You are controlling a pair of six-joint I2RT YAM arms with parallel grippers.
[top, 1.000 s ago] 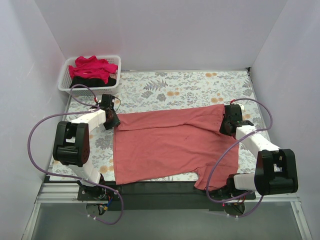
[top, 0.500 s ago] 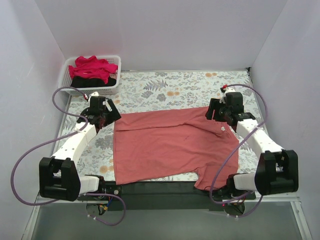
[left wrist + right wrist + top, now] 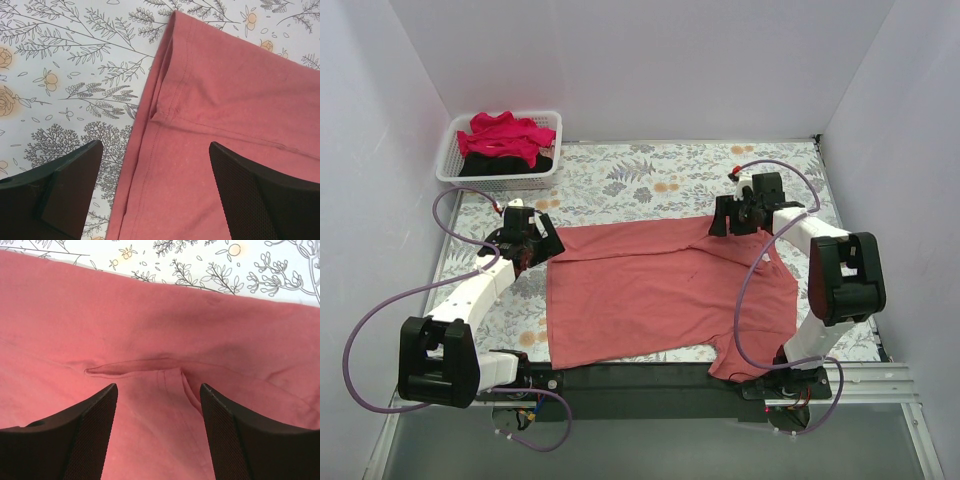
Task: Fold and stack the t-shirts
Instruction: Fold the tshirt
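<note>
The dusty coral-red t-shirt [image 3: 660,290] lies spread on the floral table, partly folded. My left gripper [image 3: 538,240] is open over the shirt's far left corner; in the left wrist view its fingers [image 3: 65,185] straddle the hemmed left edge [image 3: 150,150]. My right gripper [image 3: 725,222] is open over the shirt's far right part; in the right wrist view [image 3: 157,390] a fold crease [image 3: 135,367] lies between its fingers. The crimson-pink t-shirt [image 3: 505,135] and the black t-shirt [image 3: 505,162] lie in the basket.
The white slatted basket [image 3: 448,170] stands at the far left corner by the wall. White walls close in the left, right and back. The shirt's near right sleeve [image 3: 735,355] hangs over the black front rail [image 3: 620,378].
The right arm has swung out over the shirt's far edge. The right gripper moved left along that edge; the left gripper rose slightly by the far left corner. The shirt has not moved.
</note>
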